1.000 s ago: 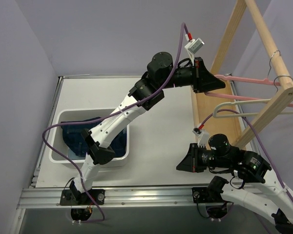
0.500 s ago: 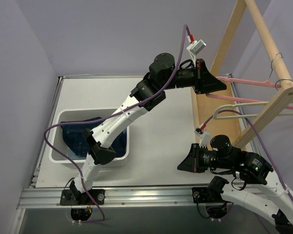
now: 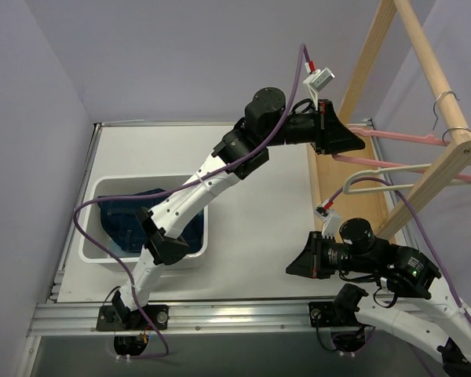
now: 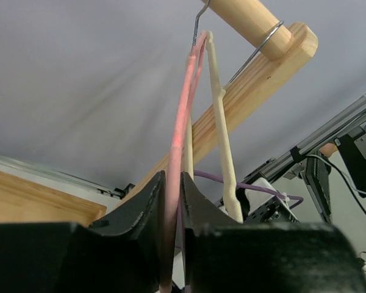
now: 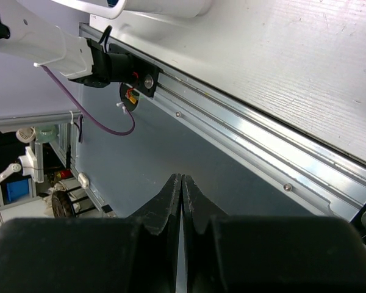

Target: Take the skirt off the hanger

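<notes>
L gripper (image 4: 169, 180) jaws clamped on pink hanger (image 4: 182, 116), upper right. Skirt (image 3: 122, 224) already in white bin (image 3: 94, 258), mid-left. R gripper (image 5: 181, 178) jaws shut, empty. Risk: tug unhooks hanger from wooden rail (image 4: 250, 18), snags white hanger (image 4: 222, 140).

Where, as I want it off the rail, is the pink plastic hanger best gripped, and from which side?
Take the pink plastic hanger by its thin arm near the outer end, from the table side. That slim bar juts out towards the table, so a hand closes across it, as the left hand does.
</notes>
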`<act>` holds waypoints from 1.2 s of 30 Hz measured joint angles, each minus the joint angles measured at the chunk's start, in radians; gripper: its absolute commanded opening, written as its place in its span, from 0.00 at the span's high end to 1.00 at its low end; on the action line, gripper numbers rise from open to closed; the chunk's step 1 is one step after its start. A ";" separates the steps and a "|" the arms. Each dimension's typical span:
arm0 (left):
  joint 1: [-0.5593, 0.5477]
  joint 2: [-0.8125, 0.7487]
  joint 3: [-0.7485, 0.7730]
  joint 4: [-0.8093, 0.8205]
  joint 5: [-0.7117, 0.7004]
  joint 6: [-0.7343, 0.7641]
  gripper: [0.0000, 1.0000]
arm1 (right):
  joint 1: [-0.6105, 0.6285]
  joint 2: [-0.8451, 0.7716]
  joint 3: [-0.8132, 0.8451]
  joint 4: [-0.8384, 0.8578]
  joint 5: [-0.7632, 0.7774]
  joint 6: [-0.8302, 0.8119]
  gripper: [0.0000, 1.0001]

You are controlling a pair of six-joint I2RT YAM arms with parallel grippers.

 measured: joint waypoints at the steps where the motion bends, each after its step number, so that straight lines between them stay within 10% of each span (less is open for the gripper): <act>1: 0.000 0.000 0.000 -0.007 0.000 0.003 0.70 | 0.000 -0.002 0.000 0.000 0.000 0.000 1.00; 8: 0.013 -0.026 -0.060 -0.079 -0.027 0.026 0.37 | 0.000 -0.013 0.000 -0.010 0.013 0.008 0.84; 10: 0.022 -0.045 -0.089 -0.100 -0.035 0.042 0.05 | 0.000 -0.013 0.002 -0.013 0.018 0.006 0.76; 25: 0.071 -0.388 -0.295 -0.210 -0.104 0.182 0.06 | 0.000 0.109 0.016 -0.002 0.029 -0.047 0.04; 36: 0.093 -0.702 -0.633 -0.347 -0.271 0.264 0.06 | 0.000 0.259 0.002 0.065 0.100 -0.110 0.00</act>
